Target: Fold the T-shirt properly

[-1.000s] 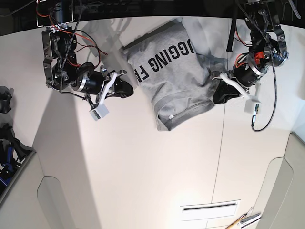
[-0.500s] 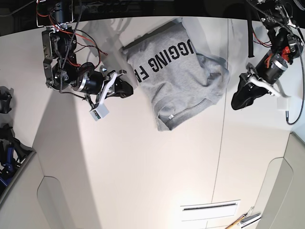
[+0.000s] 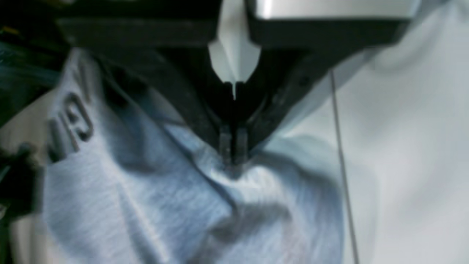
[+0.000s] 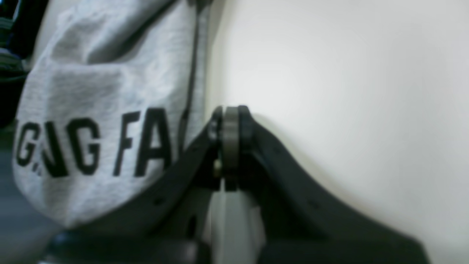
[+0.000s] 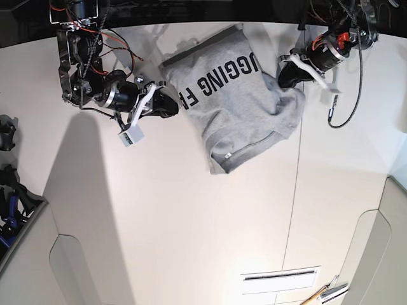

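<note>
The heather-grey T-shirt (image 5: 235, 108) lies partly folded at the back middle of the white table, its black capitals facing up and the neck tag near its front edge. My left gripper (image 5: 282, 79) is at the shirt's right back edge. In the left wrist view it (image 3: 232, 154) is shut, its tips pinching a pucker of the grey fabric (image 3: 146, 205). My right gripper (image 5: 172, 109) is shut and empty, low over the table just beside the shirt's left edge. In the right wrist view its tips (image 4: 230, 113) sit right of the lettered cloth (image 4: 91, 91).
A seam (image 5: 297, 190) runs down the table right of the shirt. Dark equipment (image 5: 7, 184) sits at the left edge. A slot (image 5: 280, 278) and small tools (image 5: 324, 293) lie near the front right. The table's back edge is just behind the shirt.
My left arm swung off to the right, then came back up to the shirt's right back edge and pinched fabric there. My right arm shifted slightly towards the back.
</note>
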`<act>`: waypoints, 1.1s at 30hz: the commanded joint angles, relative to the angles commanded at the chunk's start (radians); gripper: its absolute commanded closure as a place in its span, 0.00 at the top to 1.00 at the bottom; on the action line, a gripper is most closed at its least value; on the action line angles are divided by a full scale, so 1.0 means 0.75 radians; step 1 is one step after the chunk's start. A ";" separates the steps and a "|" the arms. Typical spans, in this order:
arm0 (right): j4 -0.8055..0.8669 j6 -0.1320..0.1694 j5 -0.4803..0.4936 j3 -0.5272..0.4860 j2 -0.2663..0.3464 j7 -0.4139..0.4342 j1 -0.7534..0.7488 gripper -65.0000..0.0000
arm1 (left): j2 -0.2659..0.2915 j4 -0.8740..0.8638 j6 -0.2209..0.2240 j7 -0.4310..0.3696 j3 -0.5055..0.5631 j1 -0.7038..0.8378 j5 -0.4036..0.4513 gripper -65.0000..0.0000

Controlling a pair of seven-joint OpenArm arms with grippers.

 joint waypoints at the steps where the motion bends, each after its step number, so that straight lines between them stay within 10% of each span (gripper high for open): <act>1: 0.000 0.000 0.018 0.000 0.000 -0.001 -0.017 0.00 | 0.000 -0.031 0.009 -0.005 0.031 -0.033 0.047 0.00; 22: 0.102 0.006 0.066 0.023 -0.078 -0.048 -0.125 0.00 | -0.003 -0.040 0.032 0.039 0.032 -0.271 0.073 0.00; 33: 0.434 0.005 0.183 0.040 0.262 -0.215 -0.230 0.00 | -0.040 0.299 0.028 0.075 -0.274 0.171 -0.006 0.00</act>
